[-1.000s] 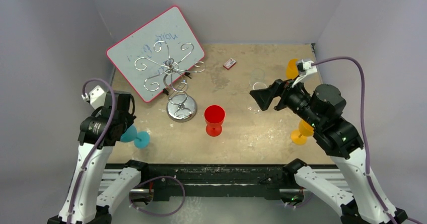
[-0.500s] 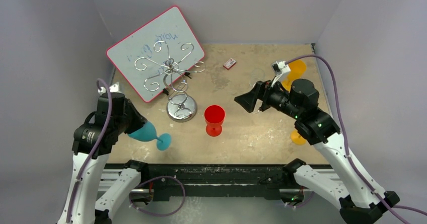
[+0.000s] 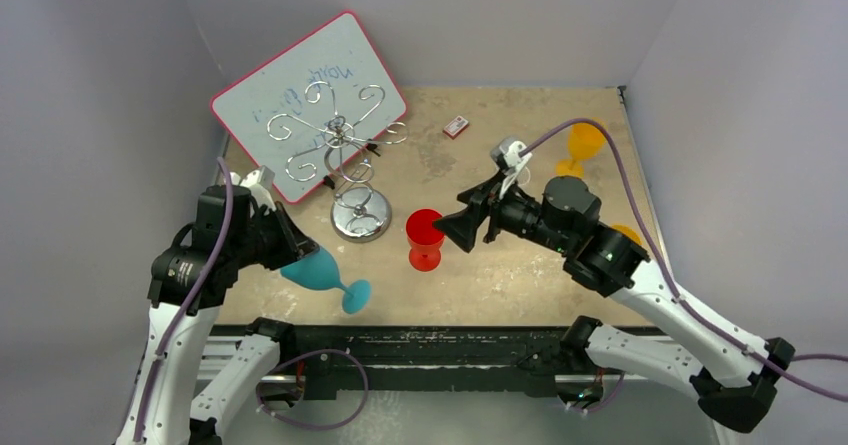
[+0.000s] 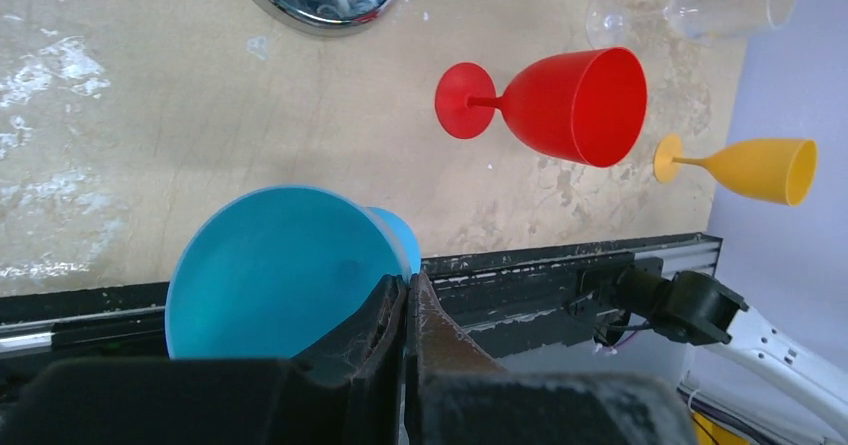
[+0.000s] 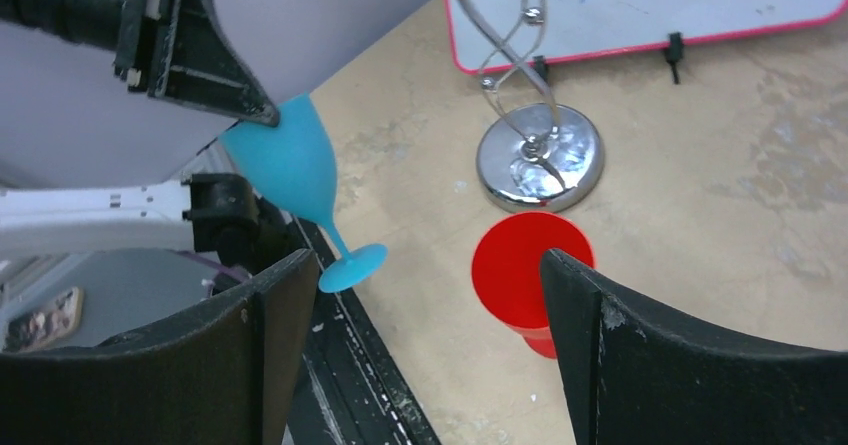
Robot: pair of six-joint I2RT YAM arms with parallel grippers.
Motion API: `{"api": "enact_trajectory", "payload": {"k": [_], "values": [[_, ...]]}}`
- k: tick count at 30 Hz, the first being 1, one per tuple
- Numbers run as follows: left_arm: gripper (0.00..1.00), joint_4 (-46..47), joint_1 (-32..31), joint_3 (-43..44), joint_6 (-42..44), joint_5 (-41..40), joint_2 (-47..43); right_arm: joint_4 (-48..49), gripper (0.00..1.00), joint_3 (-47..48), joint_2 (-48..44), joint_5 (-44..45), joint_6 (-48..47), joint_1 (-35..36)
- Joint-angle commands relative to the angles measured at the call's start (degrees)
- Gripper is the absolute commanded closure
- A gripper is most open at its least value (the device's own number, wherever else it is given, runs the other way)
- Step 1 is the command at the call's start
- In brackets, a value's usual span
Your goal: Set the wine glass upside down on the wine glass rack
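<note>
Currently carrying the blue wine glass (image 3: 318, 270), clenched at its rim by the left gripper (image 3: 287, 255), tilted above the near edge of the desk (image 3: 520, 275), short of the rack (image 3: 340, 150) behind it. Next: passing it to the right gripper, foot end first, then letting go with the left. Spread wide and empty: right gripper (image 3: 450, 231), beside the red glass (image 3: 425, 233).

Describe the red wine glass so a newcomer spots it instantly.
Find the pink-framed whiteboard at the back left; the silver wine glass rack stands before it. Just right of its round base stands the red wine glass, upright, the only red one among a blue glass, orange ones and a clear one.
</note>
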Motion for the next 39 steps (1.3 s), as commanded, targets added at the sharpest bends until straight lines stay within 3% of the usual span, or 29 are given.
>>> {"api": "enact_trajectory", "payload": {"k": [1, 13, 19, 27, 35, 39], "values": [[1.0, 3.3, 0.4, 0.6, 1.1, 4.6, -0.8, 10.6, 0.17, 0.3, 0.3, 3.3, -7.8, 7.8], [1.0, 3.5, 0.4, 1.8, 1.0, 8.1, -0.3, 11.0, 0.13, 4.2, 9.0, 9.1, -26.4, 24.2], [1.0, 4.2, 0.4, 2.3, 0.2, 10.1, -1.5, 18.4, 0.22, -0.2, 6.8, 0.8, -38.0, 25.7], [1.0, 5.8, 0.4, 2.8, -0.9, 13.1, -2.1, 11.0, 0.27, 2.8, 12.0, -9.5, -50.4, 26.4], [1.0, 5.3, 0.4, 5.1, -1.4, 13.4, -1.5, 8.1, 0.44, 0.7, 15.0, -8.5, -65.4, 27.6], [1.0, 5.8, 0.4, 6.4, -2.0, 15.0, -1.3, 5.7, 0.45, -0.2, 16.2, -5.0, -71.0, 28.6]]}}
